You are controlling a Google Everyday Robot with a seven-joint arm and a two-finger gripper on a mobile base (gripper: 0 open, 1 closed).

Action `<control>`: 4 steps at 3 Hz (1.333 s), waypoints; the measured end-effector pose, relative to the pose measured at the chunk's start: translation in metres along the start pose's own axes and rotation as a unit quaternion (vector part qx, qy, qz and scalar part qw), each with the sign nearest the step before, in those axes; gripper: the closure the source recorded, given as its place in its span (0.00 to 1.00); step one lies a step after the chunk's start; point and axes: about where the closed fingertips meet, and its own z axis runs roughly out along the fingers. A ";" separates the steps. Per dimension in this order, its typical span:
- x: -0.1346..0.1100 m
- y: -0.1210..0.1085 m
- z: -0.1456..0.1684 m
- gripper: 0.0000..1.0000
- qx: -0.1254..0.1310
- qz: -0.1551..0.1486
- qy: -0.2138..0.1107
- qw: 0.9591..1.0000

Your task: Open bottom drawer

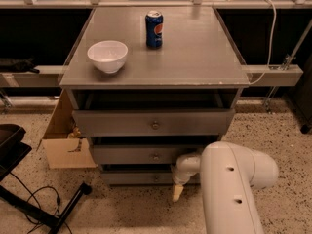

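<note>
Gripper [177,192] hangs before bottom drawer [129,178] (right of knob [156,178]).

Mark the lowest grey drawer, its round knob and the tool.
Lowest grey flat-fronted drawer [127,178]: camera view, left half of its front.
Small round metal knob [156,178]: camera view, its centre.
Tool [177,192]: camera view, tan tip, right of that knob.

Matt bottom drawer [132,178] — smooth cream pincer [177,193] before it.

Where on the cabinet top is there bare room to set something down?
The cabinet top right of the can and bowl is bare. Crowded: its left side, and below, where the gripper hangs by the bottom drawer's front.
</note>
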 end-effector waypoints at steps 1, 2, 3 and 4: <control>-0.006 -0.006 0.016 0.18 0.001 0.001 0.001 1.000; 0.007 0.005 0.019 0.41 -0.009 0.009 0.012 1.000; 0.007 0.006 0.015 0.64 -0.010 0.010 0.014 1.000; 0.006 0.005 0.011 0.88 -0.010 0.010 0.014 1.000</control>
